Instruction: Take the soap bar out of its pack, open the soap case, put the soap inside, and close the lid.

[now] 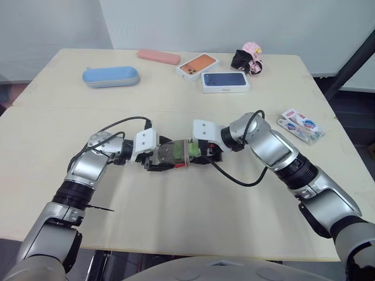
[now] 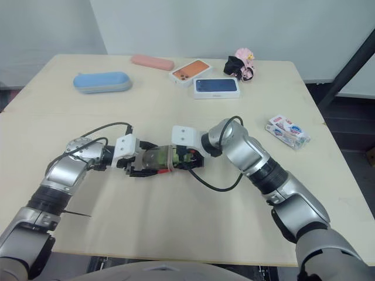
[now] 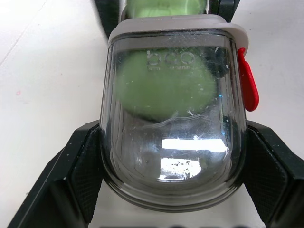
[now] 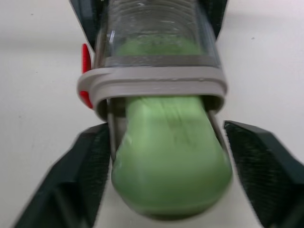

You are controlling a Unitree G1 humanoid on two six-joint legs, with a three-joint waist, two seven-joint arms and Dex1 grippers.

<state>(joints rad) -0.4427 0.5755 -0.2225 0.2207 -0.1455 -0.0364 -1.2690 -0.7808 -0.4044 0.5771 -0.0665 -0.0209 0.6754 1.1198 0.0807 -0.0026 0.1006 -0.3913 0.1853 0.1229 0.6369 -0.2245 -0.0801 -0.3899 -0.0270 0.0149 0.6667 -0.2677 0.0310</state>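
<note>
The left gripper (image 1: 151,159) is clamped on the clear closed end of the soap case (image 1: 171,153), near the table's (image 1: 176,222) centre. The soap (image 4: 171,161) sticks halfway out of the case's open end (long axis running arm to arm) toward the right gripper (image 1: 200,153). That gripper surrounds the soap; I cannot tell whether it is squeezing it. Seating the soap probably means pushing it leftward.

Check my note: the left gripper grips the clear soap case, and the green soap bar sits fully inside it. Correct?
Not quite. The left gripper does grip the clear soap case, but the green soap bar is only partly inside: the right wrist view shows its end sticking out past the grey rim, between the fingers of the right gripper.
</note>
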